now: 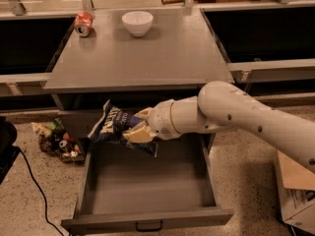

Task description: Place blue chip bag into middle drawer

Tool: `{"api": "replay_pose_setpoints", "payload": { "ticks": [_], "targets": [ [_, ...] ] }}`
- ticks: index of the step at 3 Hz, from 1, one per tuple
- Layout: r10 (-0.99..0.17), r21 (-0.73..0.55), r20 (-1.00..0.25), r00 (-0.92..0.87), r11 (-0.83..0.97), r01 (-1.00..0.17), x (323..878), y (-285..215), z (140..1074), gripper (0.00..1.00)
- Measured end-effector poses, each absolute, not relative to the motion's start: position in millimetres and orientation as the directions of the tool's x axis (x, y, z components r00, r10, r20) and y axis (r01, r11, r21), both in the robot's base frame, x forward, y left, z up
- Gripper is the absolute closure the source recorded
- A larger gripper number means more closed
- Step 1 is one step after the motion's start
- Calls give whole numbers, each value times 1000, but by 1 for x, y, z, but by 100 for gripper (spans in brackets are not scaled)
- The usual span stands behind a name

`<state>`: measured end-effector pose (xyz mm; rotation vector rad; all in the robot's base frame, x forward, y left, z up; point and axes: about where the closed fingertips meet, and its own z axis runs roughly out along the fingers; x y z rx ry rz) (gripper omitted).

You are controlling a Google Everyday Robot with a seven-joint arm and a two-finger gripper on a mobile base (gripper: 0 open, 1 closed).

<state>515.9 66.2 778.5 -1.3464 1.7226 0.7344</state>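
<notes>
The blue chip bag (114, 127), dark navy foil with white lettering, hangs in the air over the back left part of the open middle drawer (147, 186). My gripper (137, 127) is shut on the bag's right end, its pale fingers clamped above and below the foil. The white arm reaches in from the right. The drawer is pulled fully out, a grey tray with a flat bare bottom and a small black handle (148, 225) on its front. The bag is above the drawer, not touching its floor.
The grey cabinet top (138, 58) holds a crushed red can (83, 23) and a white bowl (137, 22) at the back. A pile of snack wrappers (56, 140) lies on the floor left of the drawer. A cardboard box (298, 191) stands at right.
</notes>
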Motion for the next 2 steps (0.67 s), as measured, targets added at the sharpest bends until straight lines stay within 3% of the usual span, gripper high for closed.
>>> {"api": "replay_pose_setpoints", "payload": {
  "ticks": [2],
  "targets": [
    [-586,3,-780,-221,349,-937,506,29,703,100]
  ]
}}
